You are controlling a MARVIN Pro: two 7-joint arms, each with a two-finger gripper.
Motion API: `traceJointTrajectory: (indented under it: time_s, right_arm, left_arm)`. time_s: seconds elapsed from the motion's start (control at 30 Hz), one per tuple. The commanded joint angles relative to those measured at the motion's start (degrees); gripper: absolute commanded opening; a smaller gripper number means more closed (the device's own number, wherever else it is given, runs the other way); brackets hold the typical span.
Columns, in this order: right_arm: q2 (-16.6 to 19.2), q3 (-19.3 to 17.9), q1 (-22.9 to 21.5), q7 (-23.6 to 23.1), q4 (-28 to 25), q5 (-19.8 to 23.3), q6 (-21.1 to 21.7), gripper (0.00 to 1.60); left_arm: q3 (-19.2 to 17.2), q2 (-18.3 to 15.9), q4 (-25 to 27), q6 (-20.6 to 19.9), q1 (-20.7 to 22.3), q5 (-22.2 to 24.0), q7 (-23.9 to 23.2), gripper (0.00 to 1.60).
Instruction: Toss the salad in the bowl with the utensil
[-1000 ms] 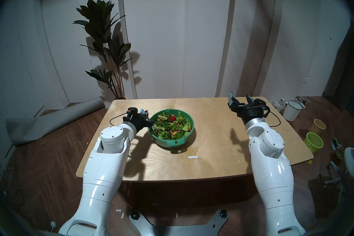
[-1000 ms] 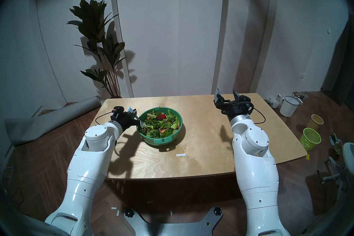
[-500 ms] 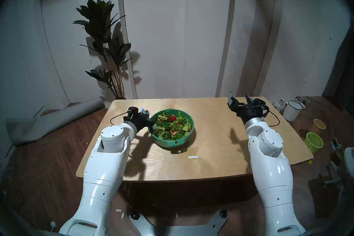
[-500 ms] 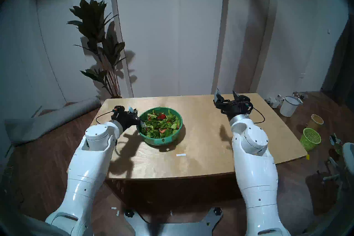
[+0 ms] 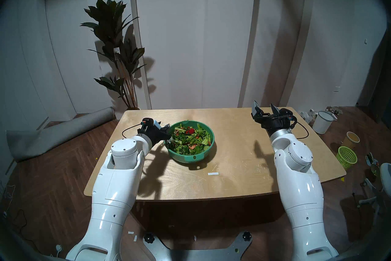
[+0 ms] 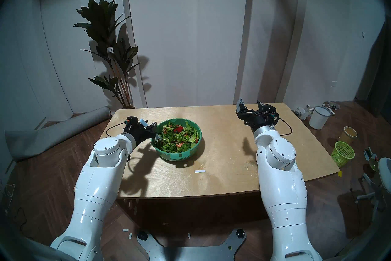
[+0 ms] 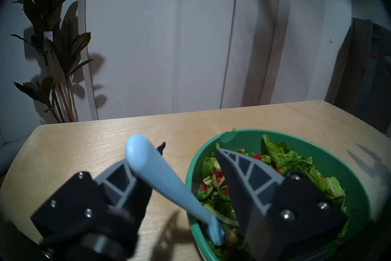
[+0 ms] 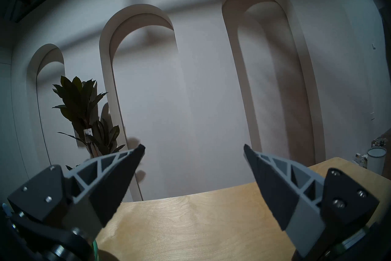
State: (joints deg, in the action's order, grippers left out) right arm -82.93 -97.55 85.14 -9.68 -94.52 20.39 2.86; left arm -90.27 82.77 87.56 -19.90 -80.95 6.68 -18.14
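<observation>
- Green bowl (image 5: 191, 155) on tabletop (image 5: 232, 169), left of centre, teal tab handle facing the robot.
- Salad (image 5: 190, 139) heaped inside bowl: chopped leaves, red pieces, cucumber slices.
- Fork (image 7: 167, 182), pale blue handle, leaning across bowl's left rim; lower end buried in salad, tines hidden.
- Left gripper (image 7: 190, 148) at bowl's left rim, fingers (image 7: 247, 173) spread apart; handle lying against left finger, clear of right finger, no pinch visible.
- Right gripper (image 8: 193, 148) raised above tabletop's far right, well apart from bowl, fingers spread wide, empty.
</observation>
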Motion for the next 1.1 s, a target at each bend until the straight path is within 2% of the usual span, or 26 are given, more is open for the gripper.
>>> traceJointTrajectory:
  time_s: [0.0,0.1,0.27,0.4,0.57,0.6,0.7,0.77,0.8,0.83,1.0,1.07]
  right_arm:
    - [0.1,-0.2,-1.1,-0.3,-0.7,0.4,-0.2,1.6]
    - [0.2,-0.4,-1.1,-0.3,-0.6,0.7,-0.2,1.6]
    - [0.4,-0.5,-0.9,-0.4,-0.6,0.9,-0.2,1.6]
    - [0.4,-0.5,-0.8,-0.6,-0.6,1.1,-0.4,1.6]
    - [0.4,-0.6,-0.6,-0.6,-0.7,1.2,-0.4,1.6]
    - [0.4,-0.6,-0.6,-0.6,-0.8,1.2,-0.4,1.6]
    - [0.4,-0.6,-0.3,-0.6,-1.0,1.2,-0.4,1.6]
    - [0.3,-0.6,-0.1,-0.5,-1.2,1.3,-0.4,1.6]
    - [0.3,-0.6,0.0,-0.5,-1.3,1.3,-0.4,1.6]
    - [0.3,-0.6,0.0,-0.5,-1.3,1.3,-0.4,1.6]
    - [0.3,-0.6,0.2,-0.5,-1.5,1.3,-0.4,1.6]
    - [0.3,-0.5,0.3,-0.5,-1.6,1.3,-0.4,1.6]
  left_arm:
    - [0.1,0.1,2.4,0.4,0.2,-0.3,0.4,1.14]
    - [0.2,0.2,2.4,0.4,0.2,-0.5,0.6,1.04]
    - [0.3,0.3,2.5,0.7,0.1,-0.7,0.9,1.07]
    - [0.4,0.4,2.7,1.3,0.0,-1.6,1.8,1.24]
    - [0.3,0.4,2.1,1.7,0.2,-2.1,2.4,1.31]
    - [0.2,0.4,1.9,1.8,0.3,-2.1,2.5,1.38]
    - [0.1,0.4,1.6,2.4,0.3,-2.3,2.7,1.37]
    - [0.0,0.4,1.8,2.4,0.2,-2.2,2.7,1.42]
    - [0.0,0.4,1.9,2.5,0.1,-2.3,2.8,1.33]
    - [-0.1,0.4,2.0,2.4,0.0,-2.2,2.8,1.33]
    - [-0.3,0.4,2.4,2.8,-0.2,-2.2,2.8,1.59]
    - [-0.4,0.5,2.5,2.7,-0.3,-2.2,2.8,1.52]
